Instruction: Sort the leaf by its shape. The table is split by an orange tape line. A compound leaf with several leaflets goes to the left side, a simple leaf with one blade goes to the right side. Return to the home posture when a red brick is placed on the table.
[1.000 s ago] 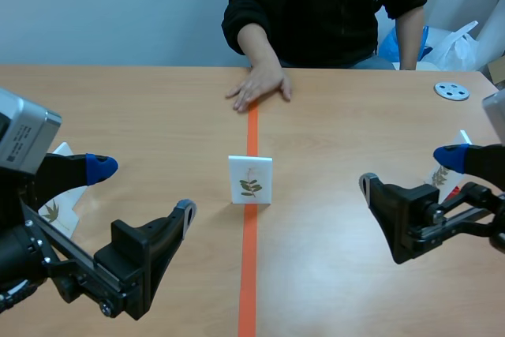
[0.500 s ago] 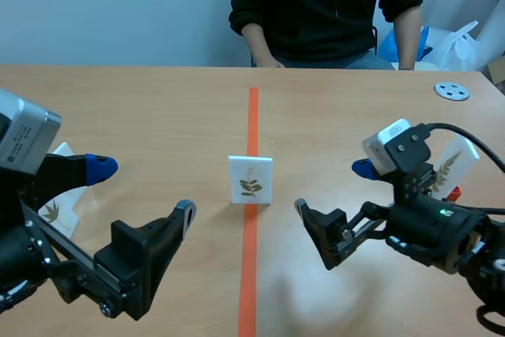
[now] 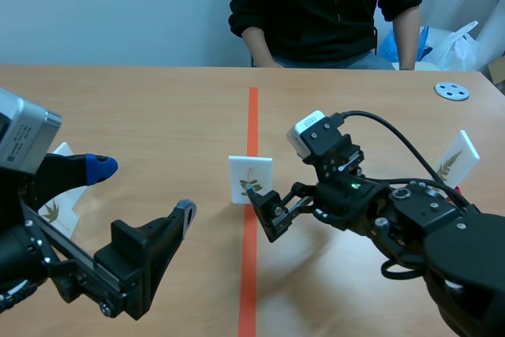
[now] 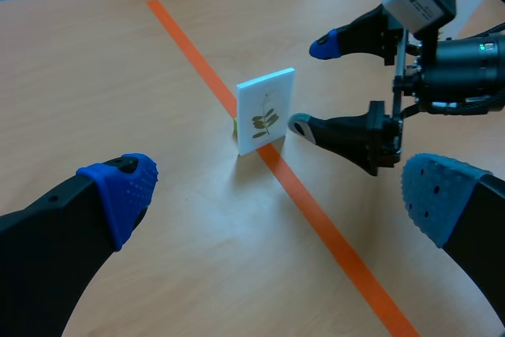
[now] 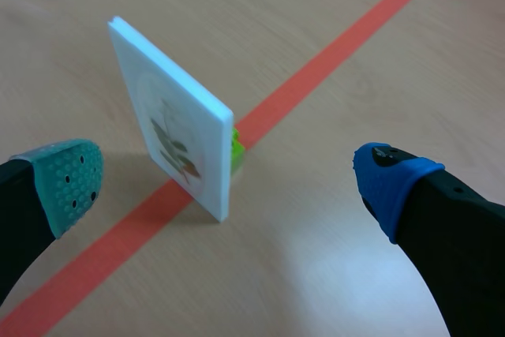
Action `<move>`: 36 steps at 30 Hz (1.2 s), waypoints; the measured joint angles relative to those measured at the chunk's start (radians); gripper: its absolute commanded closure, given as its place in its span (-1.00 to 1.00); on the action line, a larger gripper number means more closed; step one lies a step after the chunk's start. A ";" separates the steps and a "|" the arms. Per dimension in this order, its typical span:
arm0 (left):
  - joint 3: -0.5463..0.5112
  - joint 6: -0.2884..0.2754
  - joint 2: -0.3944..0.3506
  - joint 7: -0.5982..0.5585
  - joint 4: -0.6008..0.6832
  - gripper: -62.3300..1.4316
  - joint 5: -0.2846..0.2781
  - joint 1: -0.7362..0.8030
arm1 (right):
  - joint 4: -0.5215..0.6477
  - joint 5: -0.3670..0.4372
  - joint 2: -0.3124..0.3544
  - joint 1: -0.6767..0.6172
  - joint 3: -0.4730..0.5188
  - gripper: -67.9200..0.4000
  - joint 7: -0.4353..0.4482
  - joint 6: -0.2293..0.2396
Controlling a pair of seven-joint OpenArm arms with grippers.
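The leaf card (image 3: 250, 180) stands upright on the orange line (image 3: 252, 116). The right gripper (image 4: 310, 84) hangs open just right of it. The left gripper (image 3: 144, 189) sits open at the near left.

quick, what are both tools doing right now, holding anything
Left tool: open, holding nothing.
Right tool: open, one finger on either side of the upright white leaf card, not gripping it.
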 measured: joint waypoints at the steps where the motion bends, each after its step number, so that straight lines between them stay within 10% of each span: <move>1: 0.000 0.000 0.000 0.000 0.000 -1.00 0.000 0.000 | -0.014 -0.006 -0.011 0.012 -0.006 -1.00 0.000 0.000; 11: 0.000 0.000 0.000 -0.014 0.000 -1.00 0.000 0.000 | -0.152 -0.058 -0.111 0.068 -0.065 -0.97 0.022 -0.024; 23: 0.000 0.000 0.000 -0.014 0.000 -1.00 0.000 0.000 | -0.152 -0.075 -0.114 0.062 -0.093 -0.09 0.023 -0.045; 36: 0.000 0.000 0.000 -0.014 0.000 -1.00 0.000 0.000 | -0.151 -0.075 -0.115 0.037 -0.093 0.39 0.071 -0.050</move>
